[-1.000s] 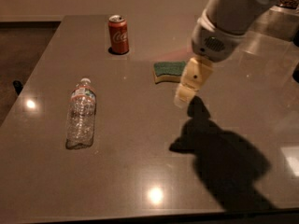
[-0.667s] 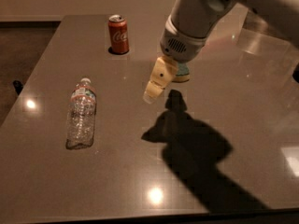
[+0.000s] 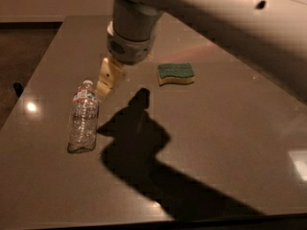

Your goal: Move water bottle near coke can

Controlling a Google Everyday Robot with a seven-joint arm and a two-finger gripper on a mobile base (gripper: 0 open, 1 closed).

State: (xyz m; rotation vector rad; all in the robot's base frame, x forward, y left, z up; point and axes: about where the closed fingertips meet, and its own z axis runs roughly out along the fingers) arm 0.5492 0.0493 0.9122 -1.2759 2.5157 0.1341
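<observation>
Camera view: gripper (image 3: 106, 80) swinging over from sponge (image 3: 176, 74) side, now hovering at 1 o'clock of water bottle (image 3: 83, 119), near cap. Parted or closed: parted. Bottle standing ungrasped on table (image 3: 216, 128); arm (image 3: 134, 23) hiding coke can. Grasp nearing.

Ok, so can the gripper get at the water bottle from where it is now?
Probably yes. The gripper hangs close beside the cap end of the water bottle, nothing lies between them, and the sponge sits well off on the other side.
</observation>
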